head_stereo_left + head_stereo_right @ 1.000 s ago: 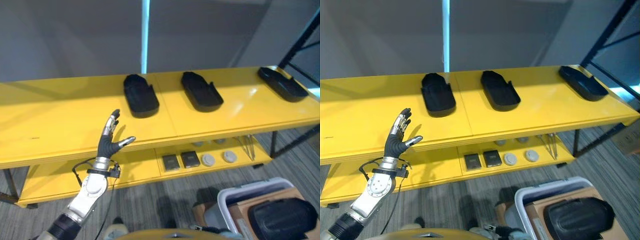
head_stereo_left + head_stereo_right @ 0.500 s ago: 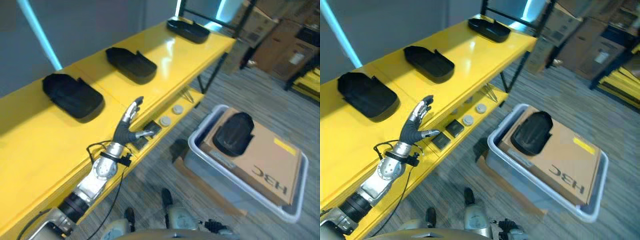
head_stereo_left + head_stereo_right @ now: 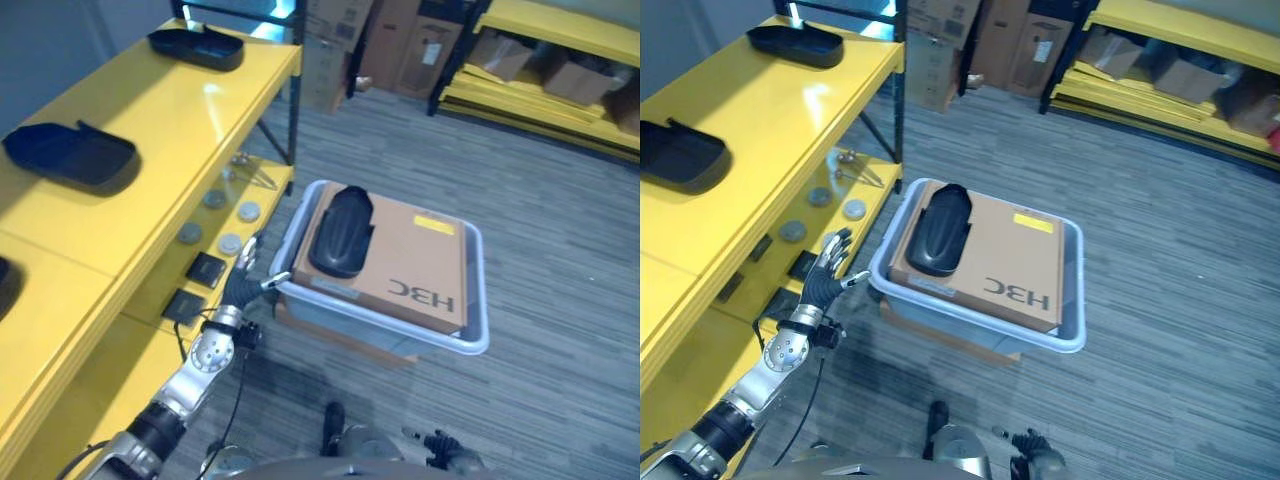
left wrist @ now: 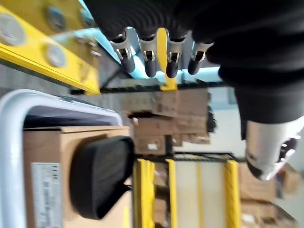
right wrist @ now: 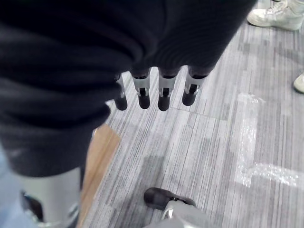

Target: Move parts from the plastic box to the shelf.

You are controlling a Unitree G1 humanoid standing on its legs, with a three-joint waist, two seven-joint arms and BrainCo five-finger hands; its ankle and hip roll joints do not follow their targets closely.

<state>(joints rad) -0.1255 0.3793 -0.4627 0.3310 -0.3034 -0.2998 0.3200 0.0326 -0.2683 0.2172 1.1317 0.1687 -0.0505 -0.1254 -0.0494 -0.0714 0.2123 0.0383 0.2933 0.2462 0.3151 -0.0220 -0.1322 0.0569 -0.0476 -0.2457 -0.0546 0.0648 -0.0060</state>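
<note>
Fingers of the left hand point(image 3: 827, 277) are held straight and empty beside the plastic box point(image 3: 1072, 335), where a black part point(image 3: 340, 231) lies on cardboard point(image 3: 1000, 260). Three parts point(image 3: 70, 155) sit on the shelf point(image 3: 150, 130). Right hand point(image 5: 152, 90), relaxed over floor point(image 5: 209, 142), is seen at its wrist.

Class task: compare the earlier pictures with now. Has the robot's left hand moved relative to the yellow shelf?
Yes. The left hand, open, has left the yellow shelf top and now hangs beside the plastic box.
</note>
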